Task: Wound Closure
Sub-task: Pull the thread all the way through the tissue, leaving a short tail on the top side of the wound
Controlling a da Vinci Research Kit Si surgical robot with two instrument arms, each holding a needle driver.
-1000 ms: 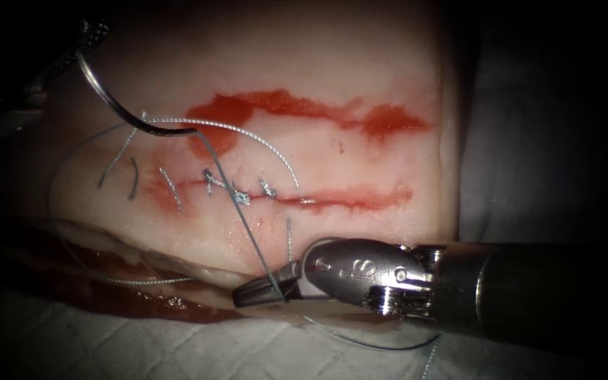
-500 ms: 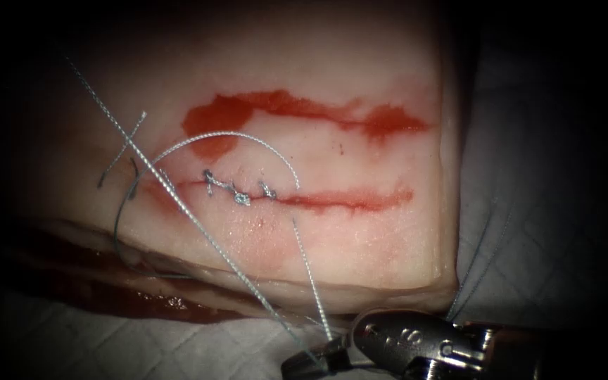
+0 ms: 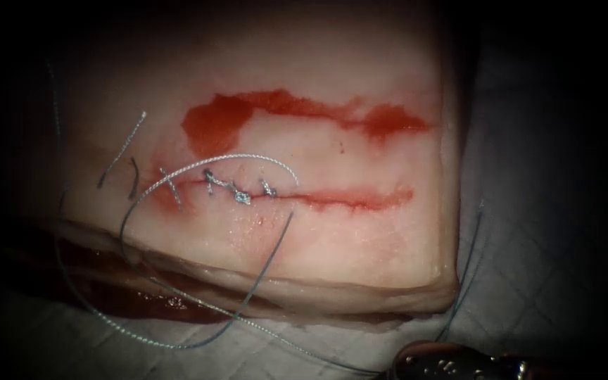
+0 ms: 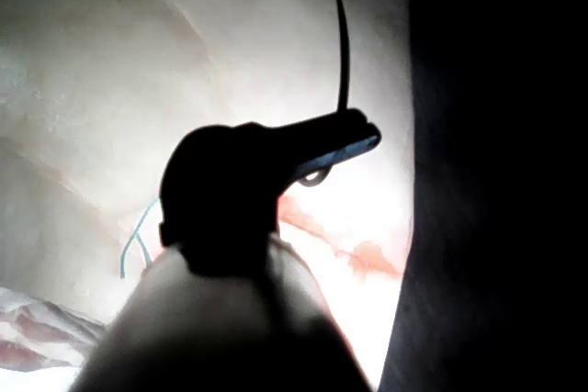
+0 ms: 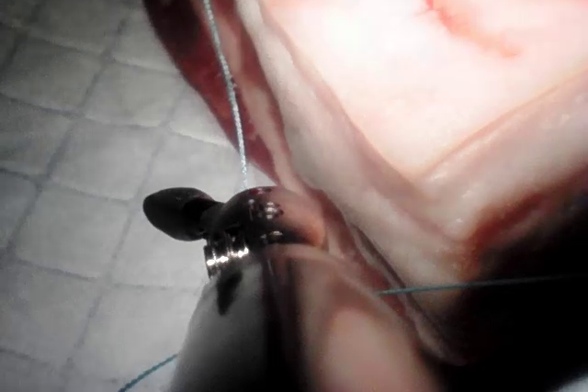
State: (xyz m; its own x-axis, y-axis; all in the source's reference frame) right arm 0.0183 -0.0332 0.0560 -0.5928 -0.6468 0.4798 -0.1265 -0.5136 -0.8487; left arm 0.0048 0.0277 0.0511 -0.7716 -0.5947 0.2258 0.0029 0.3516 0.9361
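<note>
White quilted cloth [image 3: 72,345] under your tissue [image 3: 360,239], left claw [image 4: 354,140] clamped on needle [image 4: 343,52], right claw [image 5: 179,211] clenched but empty, dropped lower since before, thread [image 3: 177,331] now slack.

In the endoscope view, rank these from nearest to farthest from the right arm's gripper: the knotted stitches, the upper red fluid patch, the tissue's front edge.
From the right gripper, at the bottom:
1. Tissue's front edge, just above it.
2. Knotted stitches, on the cut, mid-tissue.
3. Upper red fluid patch, beyond the cut.
</note>
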